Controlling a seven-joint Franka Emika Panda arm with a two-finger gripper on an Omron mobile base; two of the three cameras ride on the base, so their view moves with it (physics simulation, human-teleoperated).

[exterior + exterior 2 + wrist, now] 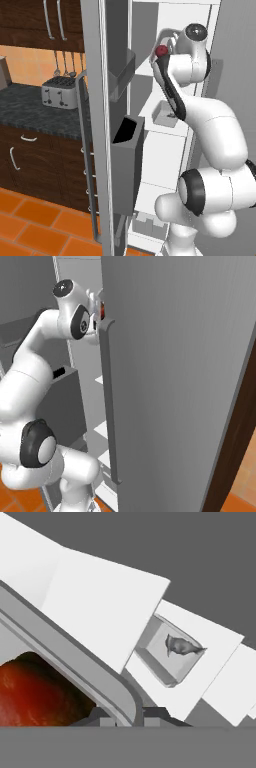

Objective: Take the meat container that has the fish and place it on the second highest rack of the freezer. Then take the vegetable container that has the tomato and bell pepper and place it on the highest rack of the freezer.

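My gripper (130, 716) is shut on the grey rim of the vegetable container (75, 657), high inside the open freezer (95, 100). Red produce (35, 692) fills the container's near corner; I cannot tell whether it is the tomato or the bell pepper. The same red shows by the hand (161, 51) and past the door edge (103, 308). The container hangs at the level of the highest rack (100, 607); whether it touches the rack I cannot tell. One shelf lower, the meat container (172, 649) with the grey fish (181, 646) sits flat, also seen behind the forearm (164, 114).
The open freezer door carries grey bins (127, 145) to the left of the arm. The other grey door with its long bar handle (109, 401) stands close on the right. A toaster (59, 92) sits on the dark counter (30, 112) beyond the door.
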